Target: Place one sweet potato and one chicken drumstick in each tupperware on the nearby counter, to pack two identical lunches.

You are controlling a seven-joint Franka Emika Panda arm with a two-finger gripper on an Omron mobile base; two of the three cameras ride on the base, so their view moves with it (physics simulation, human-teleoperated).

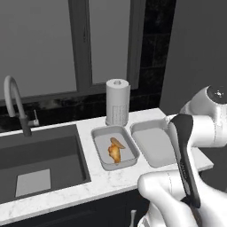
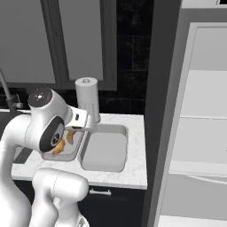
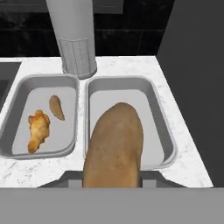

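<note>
Two light-grey tupperware trays sit side by side on the white marble counter (image 1: 102,181). The left tupperware (image 3: 43,79) holds a golden chicken drumstick (image 3: 37,131) and a tan sweet potato (image 3: 56,107). The right tupperware (image 3: 153,114) has nothing in it. In the hand view a second sweet potato (image 3: 114,146) looms large, hanging above the near end of the right tray. My gripper (image 2: 87,126) is shut on it, and the tuber hides the fingertips. From the left base view the drumstick (image 1: 114,154) lies in the left tray (image 1: 100,133) beside the bare right tray (image 1: 153,148).
A paper towel roll (image 1: 117,102) stands on the counter just behind the trays. A dark sink basin (image 1: 40,155) with a curved faucet (image 1: 15,104) lies to the left. A tall dark panel (image 3: 192,65) bounds the counter on the right, with pale shelves (image 2: 204,111) beyond it.
</note>
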